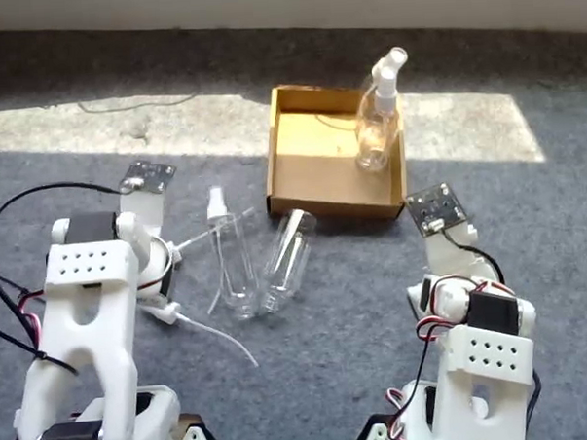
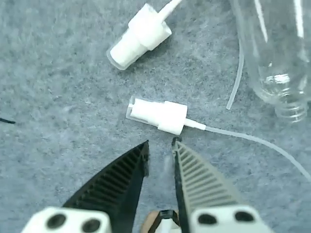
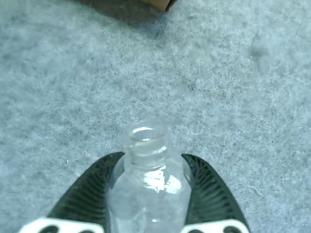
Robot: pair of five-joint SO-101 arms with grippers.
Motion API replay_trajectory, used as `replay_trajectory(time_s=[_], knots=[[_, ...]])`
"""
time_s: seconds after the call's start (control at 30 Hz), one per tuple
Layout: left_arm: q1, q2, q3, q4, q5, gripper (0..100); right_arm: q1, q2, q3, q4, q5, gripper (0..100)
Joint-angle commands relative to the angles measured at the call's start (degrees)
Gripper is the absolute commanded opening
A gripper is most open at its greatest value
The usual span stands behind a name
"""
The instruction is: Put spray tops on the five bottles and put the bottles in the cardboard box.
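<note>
High view: overhead, behind arms (image 1: pixel 87 297). Wrist views: close, downward. Left shares spray top (image 2: pixel 158 115), probably.

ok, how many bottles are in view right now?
5. Two upright bottles stand in the cardboard box. A left lying bottle and a right lying bottle are on the carpet between the arms. A held bottle is in the right gripper.

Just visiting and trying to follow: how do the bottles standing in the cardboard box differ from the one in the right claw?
The boxed bottles wear white spray tops; the held bottle has a bare, open neck. The boxed bottles stand upright in the cardboard box; the held bottle is clamped in the right gripper, over the carpet. All are clear.
</note>
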Motion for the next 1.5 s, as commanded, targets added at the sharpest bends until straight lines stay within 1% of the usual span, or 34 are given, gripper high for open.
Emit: replay_trajectory(time_s=[0.0, 0.13, 0.2, 0.37, 0.57, 0.67, 1.0, 1.1, 1.13, 1.23, 1.37, 1.47], knots=[[-0.5, -0.8, 4.0, -4.2, 8.9, 16, -0.5, -0.9, -0.1, 0.2, -0.2, 0.4], [-0.6, -0.7, 8.0, -8.5, 12.9, 29, -0.5, -0.9, 0.5, 0.2, -0.2, 0.4], [-0.6, -0.7, 9.1, -10.1, 14.7, 31, -0.5, -0.9, 0.6, 0.2, -0.2, 0.4], [-0.6, -0.7, 10.9, -14.6, 15.4, 28, -0.5, -0.9, 0.6, 0.2, -0.3, 0.4], [-0.5, -0.7, 17.5, -24.9, 15.4, 23, -0.5, -0.9, 0.6, 0.2, -0.4, 0.4], [-0.5, -0.7, 19.6, -28.0, 15.4, 22, -0.5, -0.9, 0.5, 0.2, -0.4, 0.4], [-0.1, -0.7, 21.4, -28.3, 14.7, 22, -0.5, -0.9, 0.5, 0.3, -0.4, 0.4], [-0.1, -1.2, 21.2, -28.4, 10.5, 22, -0.5, -0.9, 0.6, 0.3, -0.4, 0.4], [-0.3, -1.3, 21.1, -28.7, 10.5, 22, -0.5, -0.9, 0.6, 0.3, -0.4, 0.4], [-0.7, -0.8, 19.7, -29.1, 12.8, 22, -0.5, -0.9, 0.6, 0.3, -0.4, 0.4], [-0.7, -0.8, 17.9, -29.1, 19.1, 22, -0.5, -0.9, 0.6, 0.3, -0.4, 0.4], [-0.7, -0.8, 17.6, -29.4, 22.3, 22, -0.4, -0.9, 0.6, 0.3, -0.4, 0.4]])
